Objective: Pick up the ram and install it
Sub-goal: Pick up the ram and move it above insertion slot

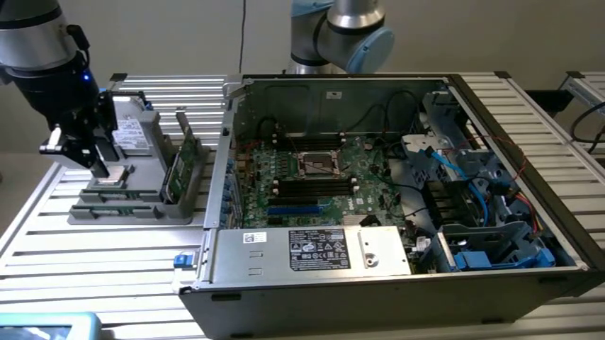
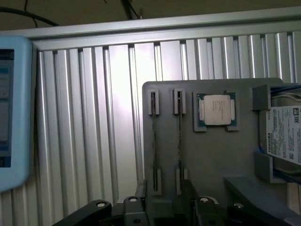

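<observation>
— Where do we have the ram (image 1: 180,173)?

— We see it standing on its long edge in a slot of the grey holder (image 1: 132,210). The holder sits on the slatted desk (image 1: 95,248), just beside the open computer case (image 1: 378,287). A second stick (image 2: 154,141) stands parallel to it, one slot over. Neither is lifted.

— And the jaws?

— We find them spread with nothing between them. They hang above the holder, near the pocket where the processor chip (image 2: 216,109) lies, and touch neither stick.

— So which way does the ram lie from them?

— Toward the exterior view's bottom, on the side of the holder nearest the camera. The chip pocket sits behind the sticks. The long axis of both sticks runs across the holder, square to the case wall. In the wrist view we look down on their top edges, so each shows as a thin line. We judge that this sideways offset, and that line, are what the grasp depends on.
</observation>
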`<state>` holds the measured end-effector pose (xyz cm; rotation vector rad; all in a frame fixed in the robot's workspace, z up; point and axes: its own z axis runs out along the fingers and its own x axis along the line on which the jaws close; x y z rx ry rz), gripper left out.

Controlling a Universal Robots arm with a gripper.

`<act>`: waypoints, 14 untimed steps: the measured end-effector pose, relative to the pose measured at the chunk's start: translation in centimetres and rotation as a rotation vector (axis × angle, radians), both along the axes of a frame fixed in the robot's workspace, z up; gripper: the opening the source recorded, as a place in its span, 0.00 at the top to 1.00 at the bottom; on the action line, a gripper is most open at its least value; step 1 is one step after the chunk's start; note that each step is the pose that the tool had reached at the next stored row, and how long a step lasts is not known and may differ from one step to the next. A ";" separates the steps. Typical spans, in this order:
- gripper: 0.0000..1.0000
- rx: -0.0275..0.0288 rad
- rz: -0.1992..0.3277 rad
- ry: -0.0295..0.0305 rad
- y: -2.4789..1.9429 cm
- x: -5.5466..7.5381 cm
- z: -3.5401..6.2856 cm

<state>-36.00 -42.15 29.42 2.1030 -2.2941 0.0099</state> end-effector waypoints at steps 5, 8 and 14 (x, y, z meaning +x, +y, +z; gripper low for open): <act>0.58 -0.0001 0.000 0.0001 -0.16 0.0 -0.90; 0.58 -0.0001 0.000 0.0001 -0.19 -0.1 -1.45; 0.58 0.0000 0.001 0.0000 -0.66 -0.4 -2.55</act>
